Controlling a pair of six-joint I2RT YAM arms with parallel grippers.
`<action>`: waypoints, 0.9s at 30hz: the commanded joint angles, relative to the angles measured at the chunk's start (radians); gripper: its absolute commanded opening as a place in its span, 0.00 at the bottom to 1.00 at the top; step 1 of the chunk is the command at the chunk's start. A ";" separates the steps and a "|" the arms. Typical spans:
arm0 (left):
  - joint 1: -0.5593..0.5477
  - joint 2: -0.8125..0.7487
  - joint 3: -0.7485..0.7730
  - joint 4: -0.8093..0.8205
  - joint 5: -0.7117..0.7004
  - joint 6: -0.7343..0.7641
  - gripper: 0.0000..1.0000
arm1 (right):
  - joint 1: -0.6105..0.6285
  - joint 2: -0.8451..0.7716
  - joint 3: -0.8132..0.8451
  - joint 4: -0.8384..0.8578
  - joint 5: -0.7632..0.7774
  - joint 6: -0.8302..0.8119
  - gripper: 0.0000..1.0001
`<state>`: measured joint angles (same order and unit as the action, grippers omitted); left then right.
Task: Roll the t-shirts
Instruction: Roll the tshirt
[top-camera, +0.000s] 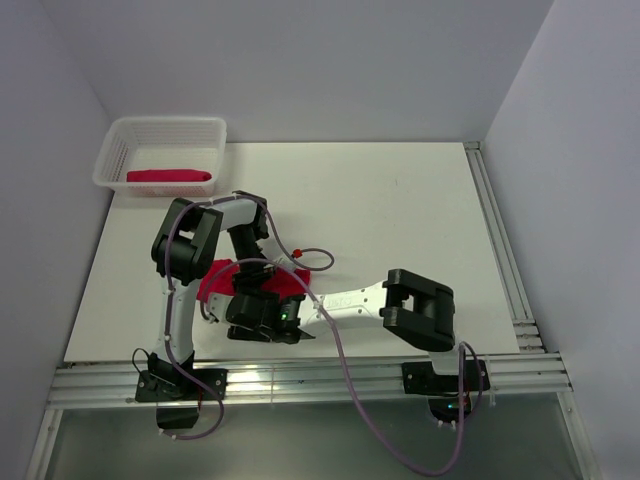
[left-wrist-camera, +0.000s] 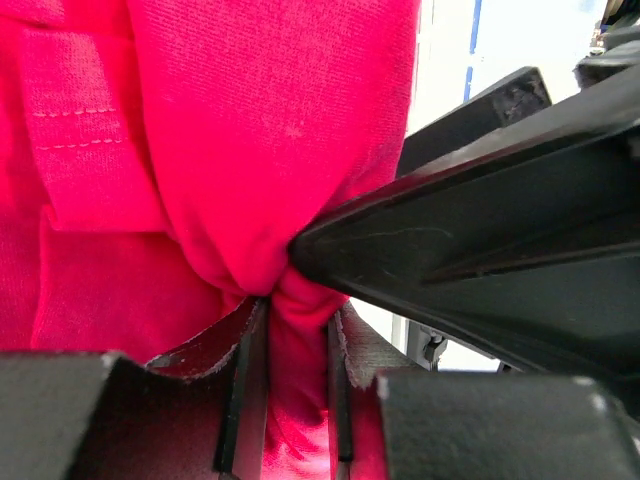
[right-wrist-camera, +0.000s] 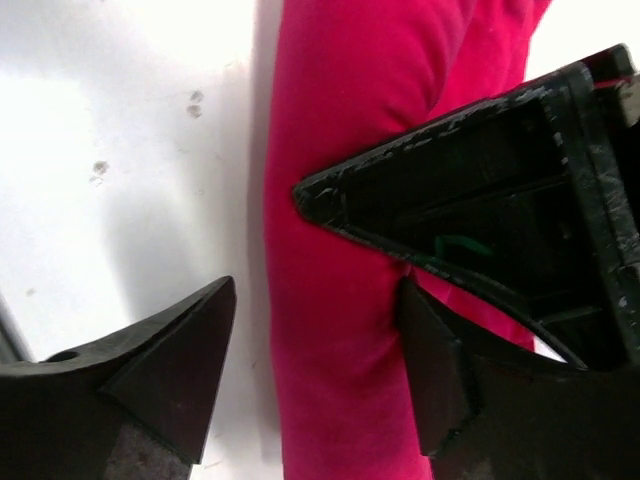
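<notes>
One red t-shirt (top-camera: 218, 282) lies bunched on the white table near the front left, mostly hidden under both arms. My left gripper (left-wrist-camera: 298, 325) is shut on a fold of this t-shirt (left-wrist-camera: 270, 150), the cloth pinched between its pads. My right gripper (right-wrist-camera: 318, 300) is open and straddles a rolled length of the same t-shirt (right-wrist-camera: 340, 330). Its right finger (right-wrist-camera: 440, 370) rests against the cloth and its left finger (right-wrist-camera: 175, 375) stands apart over bare table. In the top view both grippers (top-camera: 262, 305) meet over the shirt. A second t-shirt (top-camera: 170, 177) lies rolled in the basket.
The white lattice basket (top-camera: 160, 125) stands at the table's far left corner. The right gripper's black finger (left-wrist-camera: 470, 250) crowds the left wrist view at the right. An aluminium rail (top-camera: 300, 380) runs along the near edge, and another rail (top-camera: 500, 250) runs down the right side.
</notes>
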<state>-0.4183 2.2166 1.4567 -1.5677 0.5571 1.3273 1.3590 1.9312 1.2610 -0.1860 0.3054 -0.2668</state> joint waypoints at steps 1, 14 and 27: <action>-0.010 0.035 -0.042 0.193 -0.066 0.072 0.00 | 0.002 0.038 0.063 0.016 0.023 0.005 0.71; -0.010 0.022 -0.042 0.195 -0.068 0.072 0.02 | -0.003 0.117 0.100 0.013 0.055 0.008 0.35; -0.010 -0.006 -0.035 0.196 -0.074 0.070 0.30 | -0.001 0.137 0.092 -0.004 -0.003 0.047 0.08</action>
<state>-0.4171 2.2063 1.4494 -1.5593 0.5529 1.3273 1.3590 2.0121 1.3411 -0.2234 0.3779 -0.2565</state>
